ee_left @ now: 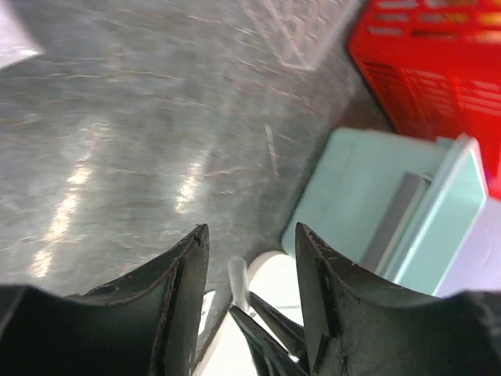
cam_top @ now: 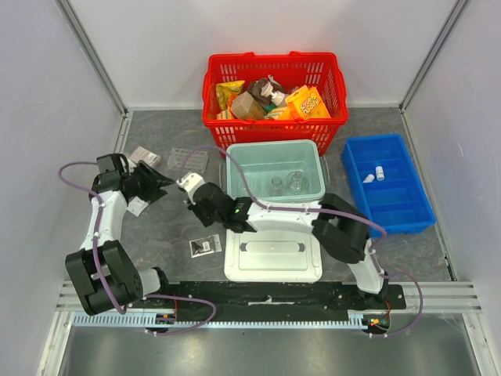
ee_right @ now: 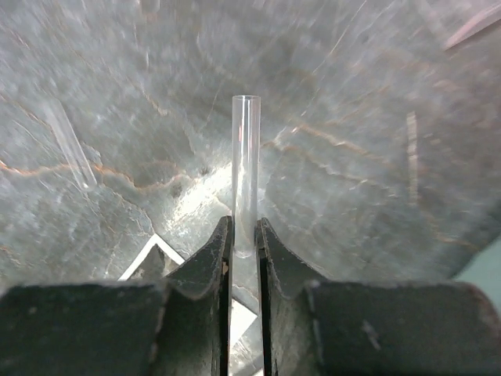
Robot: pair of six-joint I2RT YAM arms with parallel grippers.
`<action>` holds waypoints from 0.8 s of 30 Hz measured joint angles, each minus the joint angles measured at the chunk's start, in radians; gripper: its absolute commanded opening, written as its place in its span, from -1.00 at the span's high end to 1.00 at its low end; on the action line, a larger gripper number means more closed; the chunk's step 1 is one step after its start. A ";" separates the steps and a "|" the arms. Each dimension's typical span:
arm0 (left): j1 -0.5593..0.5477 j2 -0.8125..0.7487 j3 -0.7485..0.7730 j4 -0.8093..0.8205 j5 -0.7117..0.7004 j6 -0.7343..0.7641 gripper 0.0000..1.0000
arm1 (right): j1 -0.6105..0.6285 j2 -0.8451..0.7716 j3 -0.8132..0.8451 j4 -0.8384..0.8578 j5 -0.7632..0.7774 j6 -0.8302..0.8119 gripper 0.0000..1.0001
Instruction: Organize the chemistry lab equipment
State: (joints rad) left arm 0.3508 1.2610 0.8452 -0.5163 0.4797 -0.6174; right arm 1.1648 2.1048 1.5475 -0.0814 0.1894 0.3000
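Observation:
My right gripper [ee_right: 244,223] is shut on a thin clear glass tube [ee_right: 245,157] that sticks out past its fingertips, above the grey table. In the top view it reaches left [cam_top: 186,188], close to my left gripper [cam_top: 163,184]. My left gripper [ee_left: 250,231] is open, and the tube's tip [ee_left: 237,274] shows between its fingers without touching them. Two glass flasks [cam_top: 276,186] [cam_top: 296,183] stand in the teal bin [cam_top: 235,160]. White vials [cam_top: 380,173] lie in the blue bin [cam_top: 407,211]. The clear well plate [cam_top: 190,159] and flat packets [cam_top: 143,155] [cam_top: 205,246] lie on the table.
The red basket [cam_top: 215,117] of snack packs stands at the back, behind the teal bin. A white lid [cam_top: 272,254] lies in front of the teal bin. Grey walls close in both sides. In the left wrist view the teal bin [ee_left: 368,196] and the basket [ee_left: 438,63] lie to the right.

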 measured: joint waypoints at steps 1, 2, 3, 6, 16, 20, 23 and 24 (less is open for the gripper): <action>-0.019 0.000 0.010 -0.001 0.025 0.008 -0.06 | -0.003 -0.043 -0.035 0.032 0.008 -0.007 0.65; -0.034 0.000 0.021 -0.001 0.048 0.016 -0.01 | -0.005 -0.077 -0.063 0.064 0.017 -0.014 0.65; -0.048 0.000 0.031 -0.001 0.068 0.021 0.01 | -0.006 -0.119 -0.097 0.102 0.026 -0.022 0.64; -0.064 -0.001 0.048 0.000 0.134 0.029 0.06 | -0.013 -0.212 -0.176 0.199 0.045 -0.043 0.62; -0.100 -0.040 0.049 0.004 0.305 0.030 0.04 | -0.015 -0.262 -0.268 0.306 0.063 -0.076 0.61; -0.100 -0.052 0.047 0.007 0.327 0.029 0.07 | -0.015 -0.262 -0.285 0.310 0.065 -0.076 0.61; -0.102 -0.058 0.045 0.019 0.340 0.029 0.13 | -0.015 -0.262 -0.292 0.310 0.071 -0.076 0.62; -0.105 -0.059 0.045 0.019 0.343 0.029 0.15 | -0.015 -0.263 -0.293 0.310 0.072 -0.076 0.61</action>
State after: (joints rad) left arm 0.2462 1.2018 0.8898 -0.4976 0.8227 -0.5880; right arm 1.1500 1.8420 1.2549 0.2283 0.2619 0.2237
